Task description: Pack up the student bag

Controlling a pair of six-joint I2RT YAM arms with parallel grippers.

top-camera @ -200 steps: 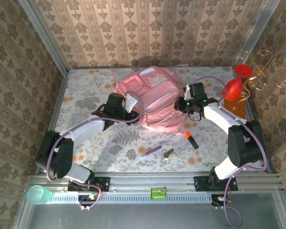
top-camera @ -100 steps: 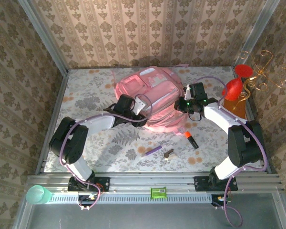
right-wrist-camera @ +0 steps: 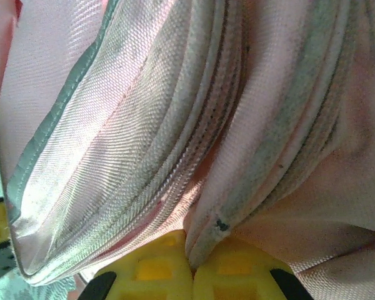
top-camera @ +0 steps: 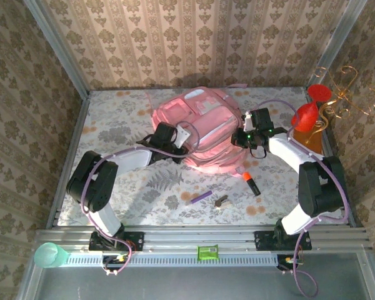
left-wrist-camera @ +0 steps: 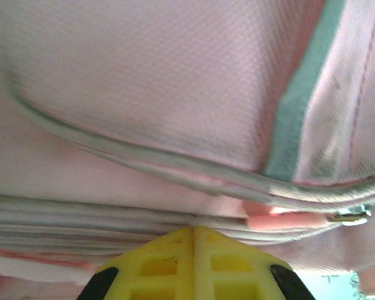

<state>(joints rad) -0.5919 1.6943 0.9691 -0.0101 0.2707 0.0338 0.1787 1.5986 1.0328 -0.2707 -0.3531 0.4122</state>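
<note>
The student bag [top-camera: 203, 122], a large pink backpack, lies at the back middle of the table. My left gripper [top-camera: 186, 136] is at its left flank. In the left wrist view its yellow fingers [left-wrist-camera: 169, 256] stand shut together, tips against the bag's grey zip lines [left-wrist-camera: 112, 212], beside a pink zip pull [left-wrist-camera: 287, 220]. I see nothing between them. My right gripper [top-camera: 240, 139] is at the bag's right flank. In the right wrist view it [right-wrist-camera: 192, 253] is shut on a fold of the bag's fabric [right-wrist-camera: 207, 228] next to a zip.
An orange marker [top-camera: 250, 182], a purple pen [top-camera: 200, 197] and a small brown object [top-camera: 222, 201] lie on the table in front of the bag. A red cup [top-camera: 307, 116] and gold wire stand [top-camera: 340, 94] are at the right edge. A green cup [top-camera: 48, 254] sits near the front rail.
My left arm swung in to the right, bringing its gripper against the bag's left side, and its jaws closed. The right arm stayed put, still pinching the bag.
</note>
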